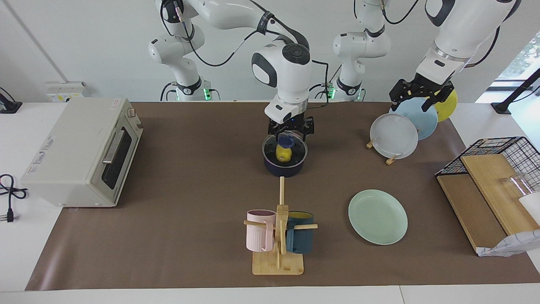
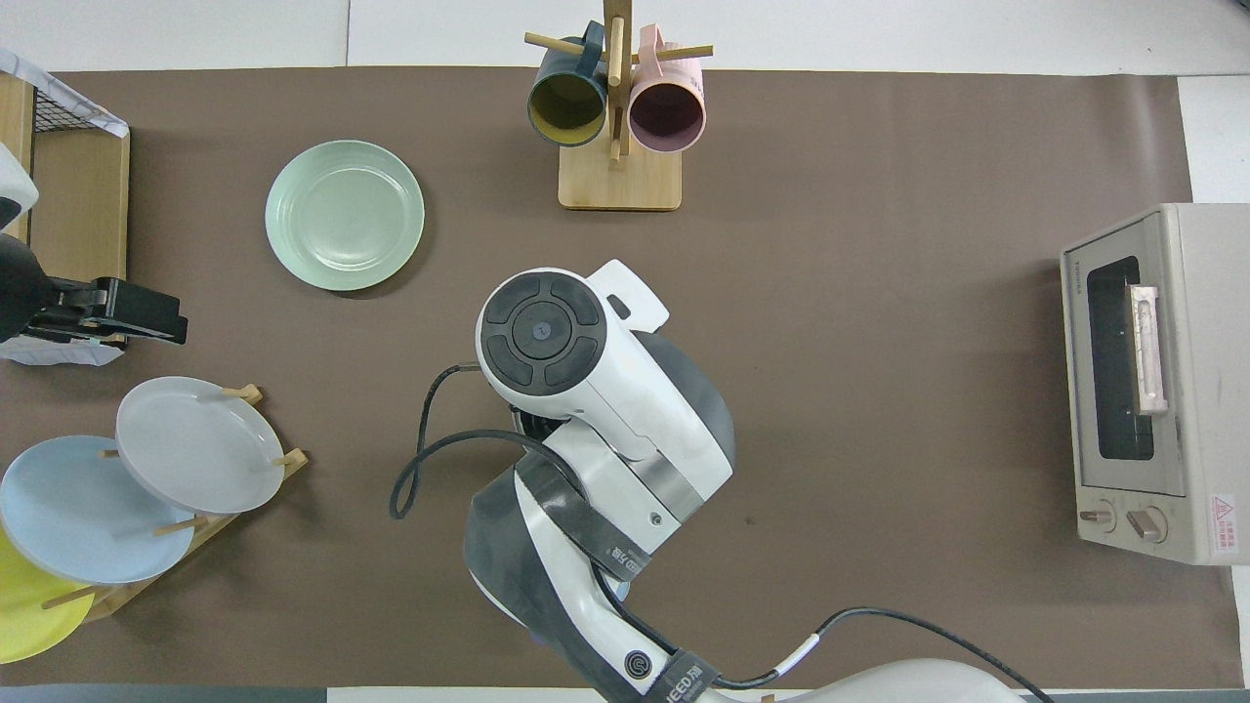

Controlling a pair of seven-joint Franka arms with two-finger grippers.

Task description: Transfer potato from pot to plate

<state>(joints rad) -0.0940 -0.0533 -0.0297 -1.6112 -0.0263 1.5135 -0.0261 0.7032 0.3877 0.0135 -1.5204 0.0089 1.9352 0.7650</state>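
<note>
Bright, even indoor light; soft shadows, sharp focus throughout.

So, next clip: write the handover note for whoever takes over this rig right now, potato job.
Right pincer: down at the pot's mouth, right above the potato; it grips nothing yet.
Left pincer: waits up over the plate rack at the left arm's end.
Potato: in the pot, mid-table.
Plate: bare, farther from the robots than the pot, toward the left arm's end.
Under way: approach to the potato.
Left: grip, lift, carry to the plate, release.
</note>
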